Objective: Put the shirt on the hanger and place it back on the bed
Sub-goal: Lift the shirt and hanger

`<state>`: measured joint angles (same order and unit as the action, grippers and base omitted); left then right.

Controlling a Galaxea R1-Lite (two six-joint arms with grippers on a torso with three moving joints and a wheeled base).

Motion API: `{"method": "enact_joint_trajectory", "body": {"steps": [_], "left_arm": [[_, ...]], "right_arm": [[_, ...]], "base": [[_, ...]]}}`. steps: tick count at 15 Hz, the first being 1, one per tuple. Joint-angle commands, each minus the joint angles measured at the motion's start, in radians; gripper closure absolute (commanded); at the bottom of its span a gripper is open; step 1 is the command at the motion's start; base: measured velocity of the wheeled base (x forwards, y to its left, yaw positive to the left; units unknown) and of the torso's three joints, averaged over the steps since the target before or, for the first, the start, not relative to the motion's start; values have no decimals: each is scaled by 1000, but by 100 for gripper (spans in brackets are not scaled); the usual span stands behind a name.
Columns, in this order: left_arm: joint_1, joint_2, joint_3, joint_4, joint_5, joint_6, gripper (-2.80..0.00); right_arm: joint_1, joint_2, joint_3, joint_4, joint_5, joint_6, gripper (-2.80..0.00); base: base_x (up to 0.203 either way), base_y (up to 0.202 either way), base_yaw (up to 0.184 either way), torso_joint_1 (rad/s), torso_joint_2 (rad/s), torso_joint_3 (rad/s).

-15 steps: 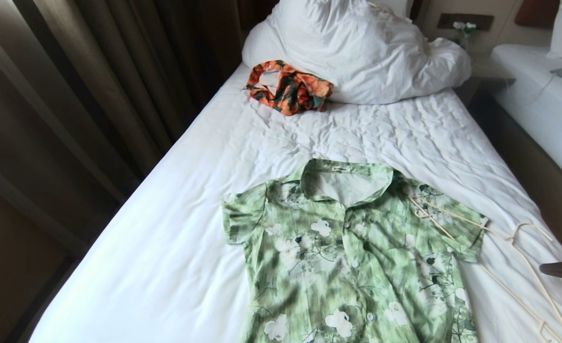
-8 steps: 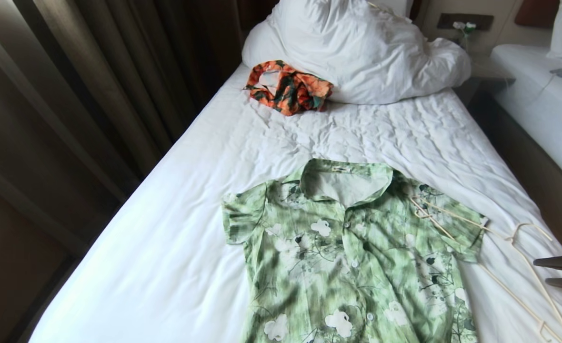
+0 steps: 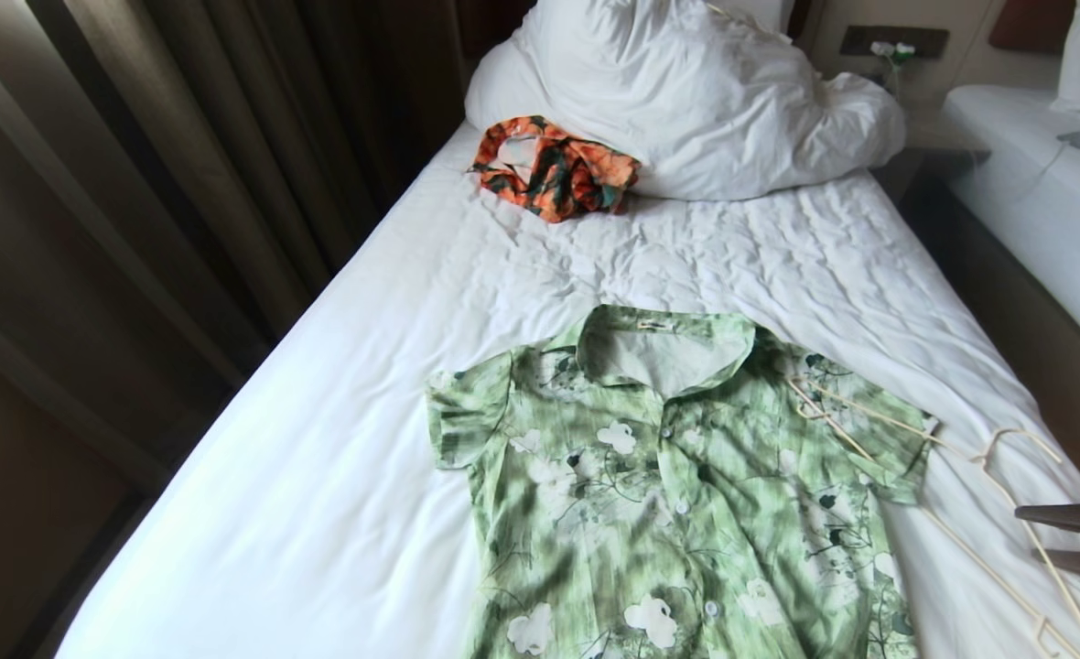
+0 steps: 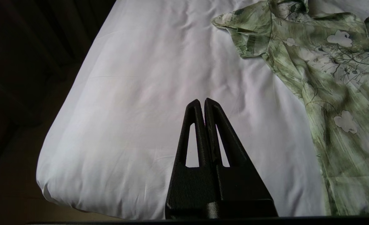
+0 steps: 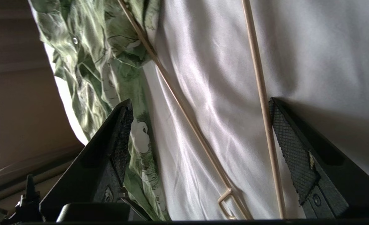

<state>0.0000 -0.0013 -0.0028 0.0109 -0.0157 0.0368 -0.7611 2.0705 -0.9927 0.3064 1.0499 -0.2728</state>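
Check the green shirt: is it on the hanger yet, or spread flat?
Spread flat, not hung. The shirt lies front-up on the bed, collar open; the hanger lies beside it, one corner resting on a sleeve.

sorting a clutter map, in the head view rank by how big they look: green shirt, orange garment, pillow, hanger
1. green shirt, though cut off by the frame edge
2. pillow, though it lies farthest back
3. hanger, long but thin
4. orange garment, crumpled

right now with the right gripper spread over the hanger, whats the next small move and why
Probably lower the right gripper and close on one hanger wire. Its jaws stand open with two wires between them, nothing held, and the hanger lies on the bed partly over the shirt sleeve.
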Motion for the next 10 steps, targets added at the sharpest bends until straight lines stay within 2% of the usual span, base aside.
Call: {"method": "enact_joint_trajectory", "body": {"steps": [1, 4, 10], "left_arm": [[0, 1, 0, 0, 0, 0, 0], [0, 1, 1, 0, 0, 0, 0], [0, 1, 0, 0, 0, 0, 0]], "right_arm": [[-13, 22, 2, -2, 91, -5, -280], [-14, 66, 5, -6, 98, -75, -280], [-9, 104, 22, -85, 128, -95, -280]], "base": [[0, 0, 0, 0, 0, 0], [0, 0, 0, 0, 0, 0], [0, 0, 0, 0, 0, 0]]}}
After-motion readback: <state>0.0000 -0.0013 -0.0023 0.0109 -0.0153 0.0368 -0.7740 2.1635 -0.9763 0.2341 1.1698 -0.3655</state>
